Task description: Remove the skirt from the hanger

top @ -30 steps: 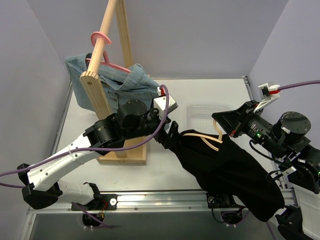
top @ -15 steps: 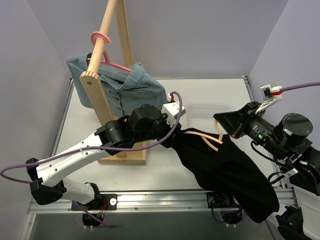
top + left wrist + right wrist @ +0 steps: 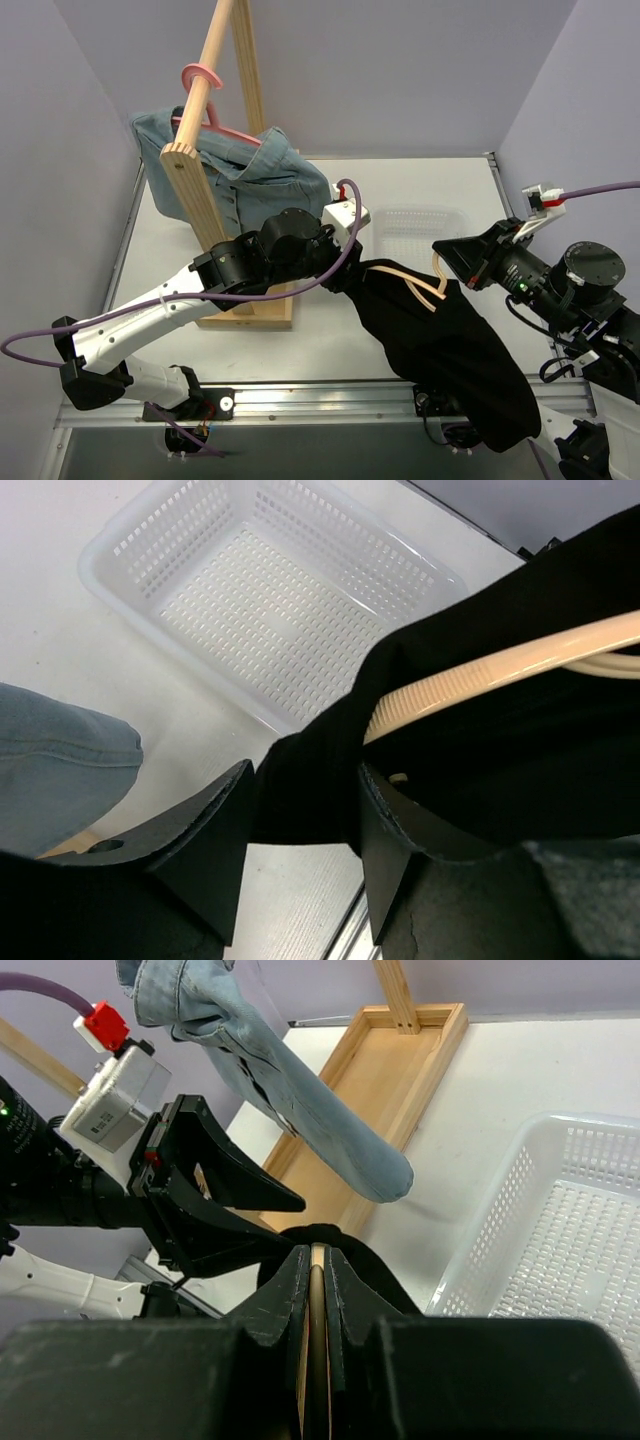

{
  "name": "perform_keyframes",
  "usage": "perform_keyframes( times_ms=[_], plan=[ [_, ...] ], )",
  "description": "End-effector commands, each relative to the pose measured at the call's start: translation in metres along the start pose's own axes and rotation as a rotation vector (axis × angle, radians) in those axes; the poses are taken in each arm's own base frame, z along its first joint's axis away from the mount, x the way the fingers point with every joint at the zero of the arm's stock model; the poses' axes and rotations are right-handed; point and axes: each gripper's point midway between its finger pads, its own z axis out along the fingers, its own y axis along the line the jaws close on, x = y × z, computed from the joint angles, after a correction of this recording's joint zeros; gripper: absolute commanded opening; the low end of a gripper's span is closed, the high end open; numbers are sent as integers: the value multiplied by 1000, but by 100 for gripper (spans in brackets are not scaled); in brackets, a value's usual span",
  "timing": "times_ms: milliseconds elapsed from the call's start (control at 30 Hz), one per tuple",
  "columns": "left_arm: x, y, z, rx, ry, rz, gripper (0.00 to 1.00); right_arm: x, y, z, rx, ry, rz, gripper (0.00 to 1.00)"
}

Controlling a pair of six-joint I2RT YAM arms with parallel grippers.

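Skirt (image 3: pixel 500 760) in half-open left gripper (image 3: pixel 300 792)

A robot lab cell: plain lilac walls (image 3: pixel 400 70) (bare panels) boxing in a white table (image 3: pixel 440 185).

Left pincer (image 3: pixel 305 785), right pincer (image 3: pixel 316 1255), only the right clenched

Lilac walls (image 3: pixel 400 70), white table (image 3: pixel 320 342), wooden garment rack (image 3: pixel 190 180)
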Motion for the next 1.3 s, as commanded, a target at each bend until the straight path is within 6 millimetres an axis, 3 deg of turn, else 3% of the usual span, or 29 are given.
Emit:
perform_keyframes(
  times_ms=[0, 100, 167, 267, 467, 667, 1100, 1267],
  plan=[
    [-23, -3, -4, 1, -88, -27, 53, -12, 13, 0, -63, -55, 11, 0],
    [-22, 0, 1, -19, -82, -30, 47, -12, 21, -2, -107, -55, 17, 0],
    [-22, 6, 4, -50, -82, -38, 32, -11, 26, -4, -132, -47, 17, 0],
    [-20, 14, 9, -91, -72, -50, 3, -9, 27, -7, -141, -38, 17, 0],
    [-11, 36, 19, -154, -35, -87, 2, -18, 29, -32, -147, -79, 12, 0],
    [1, 58, 29, -175, 8, -135, 2, -39, 33, -68, -149, -180, 22, 0],
    [44, 54, 22, -129, 65, -146, 2, -85, 2, -124, 24, -437, 66, 0],
    [47, 46, 20, -74, 38, -136, 2, -91, -3, -123, 50, -472, 78, 0]
  ],
)
